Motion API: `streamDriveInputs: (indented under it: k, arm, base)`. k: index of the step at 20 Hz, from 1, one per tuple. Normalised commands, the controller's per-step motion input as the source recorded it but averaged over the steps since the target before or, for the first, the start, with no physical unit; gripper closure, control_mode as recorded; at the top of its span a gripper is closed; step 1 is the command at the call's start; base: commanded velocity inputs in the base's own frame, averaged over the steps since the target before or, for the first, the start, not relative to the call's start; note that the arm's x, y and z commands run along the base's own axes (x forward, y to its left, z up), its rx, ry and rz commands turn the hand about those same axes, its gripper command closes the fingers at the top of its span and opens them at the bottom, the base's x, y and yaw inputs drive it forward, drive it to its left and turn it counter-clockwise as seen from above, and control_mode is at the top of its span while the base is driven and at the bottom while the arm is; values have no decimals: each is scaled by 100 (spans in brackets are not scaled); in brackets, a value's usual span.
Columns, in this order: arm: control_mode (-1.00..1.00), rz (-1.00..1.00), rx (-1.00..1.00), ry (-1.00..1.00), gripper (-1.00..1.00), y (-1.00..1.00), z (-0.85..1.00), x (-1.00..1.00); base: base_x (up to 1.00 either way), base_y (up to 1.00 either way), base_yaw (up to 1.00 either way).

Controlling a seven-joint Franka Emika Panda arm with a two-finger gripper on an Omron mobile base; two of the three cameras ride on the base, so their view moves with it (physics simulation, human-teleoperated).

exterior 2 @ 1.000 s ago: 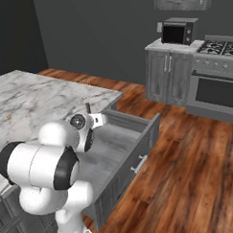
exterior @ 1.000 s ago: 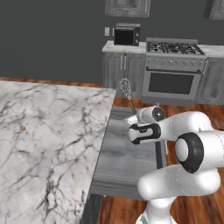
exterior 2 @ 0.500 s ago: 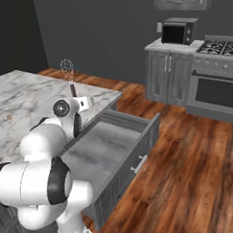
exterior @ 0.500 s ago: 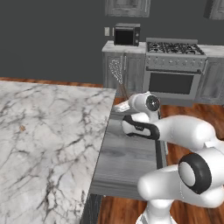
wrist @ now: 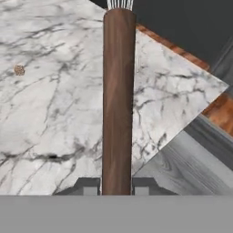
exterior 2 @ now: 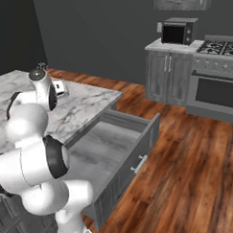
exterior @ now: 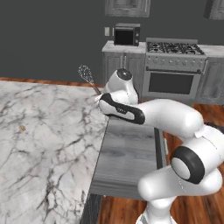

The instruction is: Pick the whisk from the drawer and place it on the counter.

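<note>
Item: whisk (exterior: 86,75), silvery wire balloon head, smooth reddish-brown stick handle, held aloft over the edge of the white veined marble desk (exterior: 39,131) beside the open grey wood-grain drawer (exterior: 127,153). Tool (wrist: 117,184): clamped on the handle's end. Risk: slim round handle may pivot or roll off the edge upon release.

A home kitchen is shown. A stove (exterior: 176,48) with an oven below and a microwave (exterior: 127,35) are set along a dark back wall among grey cabinets (exterior 2: 169,76). A marble counter (exterior: 39,131) and wood floor (exterior 2: 197,172) are seen nearer.
</note>
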Motion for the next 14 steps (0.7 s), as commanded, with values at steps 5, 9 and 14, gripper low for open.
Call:
streamDriveInputs:
  k: [5,9,14]
  arm:
    - [-100,2,-17,28,100,50,-93,-9]
    - [-100,2,-18,18,100,43,-100,-25]
    - [-100,6,-17,13,100,30,-100,-37]
  base:
    - [0,0,0]
    - [0,0,0]
    - [0,0,0]
